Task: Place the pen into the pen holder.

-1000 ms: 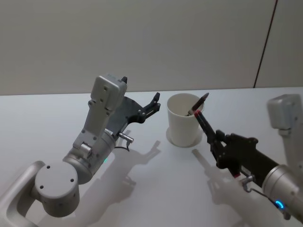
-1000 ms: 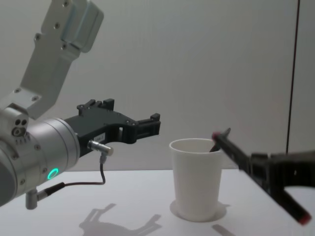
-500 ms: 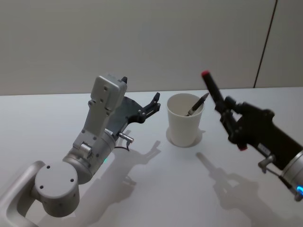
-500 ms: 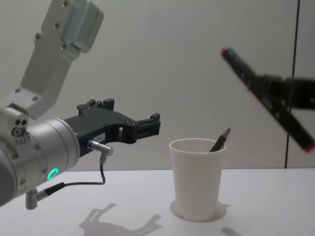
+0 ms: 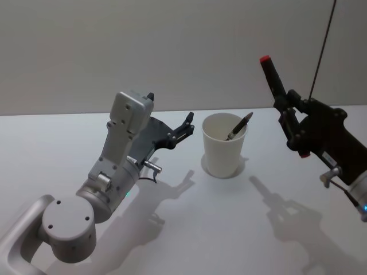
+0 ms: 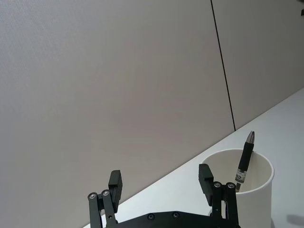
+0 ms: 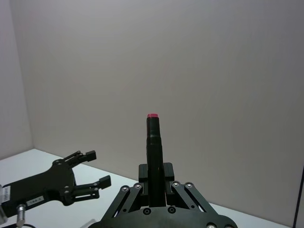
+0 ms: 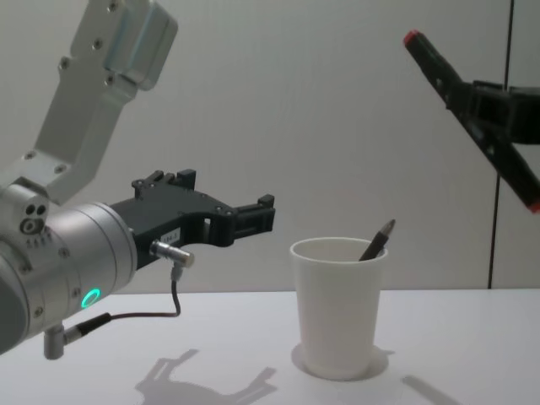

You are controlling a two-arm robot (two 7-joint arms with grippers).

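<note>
Your dark grey-tipped pen (image 5: 238,127) leaned inside the plain white tapered paper cup (image 5: 223,152), tip above its rolled rim, on a white table (image 5: 189,229) before a grey wall (image 5: 172,51), left gripper (image 5: 187,127) spread empty beside it, right gripper (image 5: 274,80) raised, closed on the red-tipped pen.

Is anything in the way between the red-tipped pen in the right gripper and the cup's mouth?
Nothing visible blocks the way. The right gripper holds the red-tipped pen high, to the right of the cup. A grey-tipped pen already leans on the cup's rim, taking part of the opening. The left gripper hovers open, left of the cup.
</note>
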